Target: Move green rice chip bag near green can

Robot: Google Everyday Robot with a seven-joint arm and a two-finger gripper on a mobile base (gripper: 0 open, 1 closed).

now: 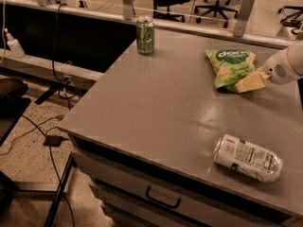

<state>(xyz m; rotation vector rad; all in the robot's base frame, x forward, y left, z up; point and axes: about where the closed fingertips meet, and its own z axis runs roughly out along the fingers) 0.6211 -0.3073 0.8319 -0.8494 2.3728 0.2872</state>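
The green rice chip bag lies flat on the grey table at the far right, its dark green top facing the back. My gripper comes in from the right edge on a white arm, its pale fingers resting at the bag's lower right corner. The green can stands upright at the table's back left corner, well apart from the bag and the gripper.
A white can with a black-and-white label lies on its side near the table's front right. A drawer with a handle sits under the front edge. Cables and a stand are on the floor at left. Office chairs stand behind the table.
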